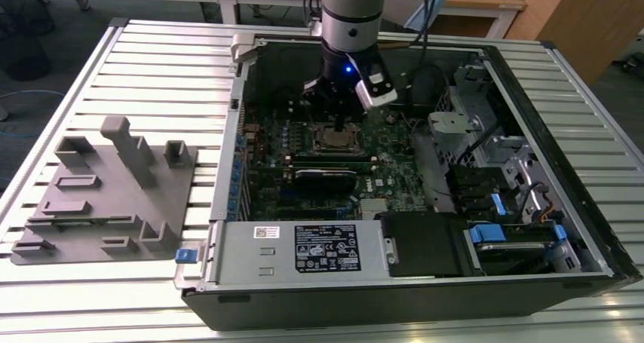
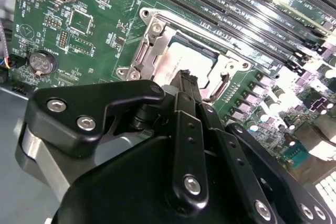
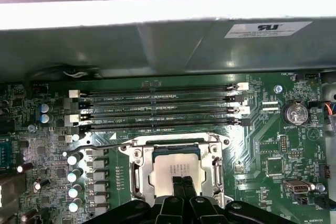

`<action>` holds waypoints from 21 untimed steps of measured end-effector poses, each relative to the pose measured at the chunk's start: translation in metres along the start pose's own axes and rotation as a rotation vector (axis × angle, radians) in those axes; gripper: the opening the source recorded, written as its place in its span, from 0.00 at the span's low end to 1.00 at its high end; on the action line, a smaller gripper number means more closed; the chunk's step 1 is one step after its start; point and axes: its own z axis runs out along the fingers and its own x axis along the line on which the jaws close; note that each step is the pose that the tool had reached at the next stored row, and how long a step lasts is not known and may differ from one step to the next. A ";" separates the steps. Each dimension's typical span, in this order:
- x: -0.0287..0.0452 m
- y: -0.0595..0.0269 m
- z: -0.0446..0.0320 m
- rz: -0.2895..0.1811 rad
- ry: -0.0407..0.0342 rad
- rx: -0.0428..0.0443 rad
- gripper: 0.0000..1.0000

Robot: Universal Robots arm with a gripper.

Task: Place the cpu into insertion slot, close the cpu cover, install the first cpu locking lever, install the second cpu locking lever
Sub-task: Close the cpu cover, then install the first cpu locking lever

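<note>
Ribbed silver metal is what you are working over: the slatted bench is carrying an open black computer case lying on its side, with a grey moulded fixture resting beside it on the exterior view's left. Your arm is reaching down into the case above the green circuit board, where four long black memory slots are running alongside the insertion slot. The cpu cover is lying flat on that socket, its silvery frame surrounding the cpu, which is sitting inside the slot with its metal face showing through the window. Your pincer is hanging over the near part of the chip, its two black fingers pressed together with nothing between them; whether the tips are touching the cpu face, you cannot tell.
</note>
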 end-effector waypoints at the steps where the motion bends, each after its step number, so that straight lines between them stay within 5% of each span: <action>1: 0.0000 0.0000 0.0000 0.000 -0.0001 -0.0002 0.10; 21: -0.0005 0.0003 -0.0102 0.000 -0.0001 -0.0002 0.10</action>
